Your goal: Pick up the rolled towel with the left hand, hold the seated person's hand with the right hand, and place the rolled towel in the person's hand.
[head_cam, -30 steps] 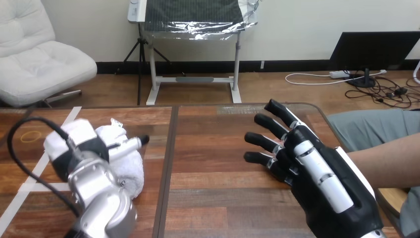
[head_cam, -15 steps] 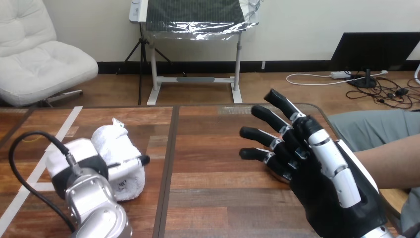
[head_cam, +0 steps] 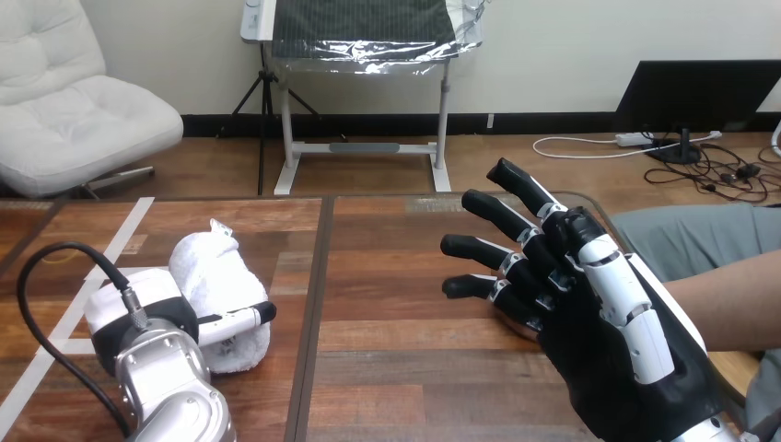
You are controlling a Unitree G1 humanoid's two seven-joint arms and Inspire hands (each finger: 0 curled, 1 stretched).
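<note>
Moved: left hand (head_cam: 138, 313) has dropped toward the desk's near edge since a second ago, baring more of the rolled towel (head_cam: 214, 272); right hand (head_cam: 599, 322) has barely shifted.
Left hand: against the towel's near-left side, its back to the camera; cannot tell whether it grips.
Right hand: open, spread straight, palm facing left over where the person's forearm (head_cam: 728, 299) ends; contact between them cannot be told.
Towel: lies on the desk (head_cam: 405, 276), left of the centre seam, well apart from the right hand.
Handling: looks soft, light and squashy, not slippery; likely to unroll if taken by an end, so wrap round the roll's middle.
Writing: small tag (head_cam: 216, 227) at the towel's far end; no print readable.
</note>
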